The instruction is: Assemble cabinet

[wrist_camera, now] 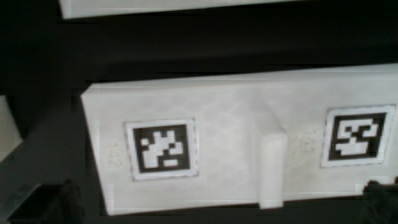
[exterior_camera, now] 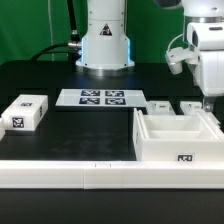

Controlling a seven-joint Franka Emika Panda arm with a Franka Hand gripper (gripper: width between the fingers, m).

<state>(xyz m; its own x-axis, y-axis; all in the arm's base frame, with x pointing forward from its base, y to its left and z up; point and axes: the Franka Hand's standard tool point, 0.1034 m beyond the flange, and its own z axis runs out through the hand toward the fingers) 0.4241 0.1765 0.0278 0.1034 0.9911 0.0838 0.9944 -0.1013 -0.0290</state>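
The cabinet (exterior_camera: 178, 137) is the large white box with square compartments at the front on the exterior view's right, with a tag on its front face. My gripper (exterior_camera: 208, 98) hangs behind its back right corner. In the wrist view the gripper (wrist_camera: 201, 200) is open and holds nothing. Its dark fingertips (wrist_camera: 25, 202) stand wide apart over a flat white panel (wrist_camera: 240, 135). This panel bears two tags and a raised ridge between them. In the exterior view the panel (exterior_camera: 191, 105) lies low behind the cabinet.
A small white block (exterior_camera: 25, 112) with several tags sits on the exterior view's left. The marker board (exterior_camera: 100, 98) lies at the middle back. Another small white piece (exterior_camera: 160, 105) lies beside it. A white rail (exterior_camera: 90, 175) runs along the front. The robot base (exterior_camera: 105, 45) stands behind.
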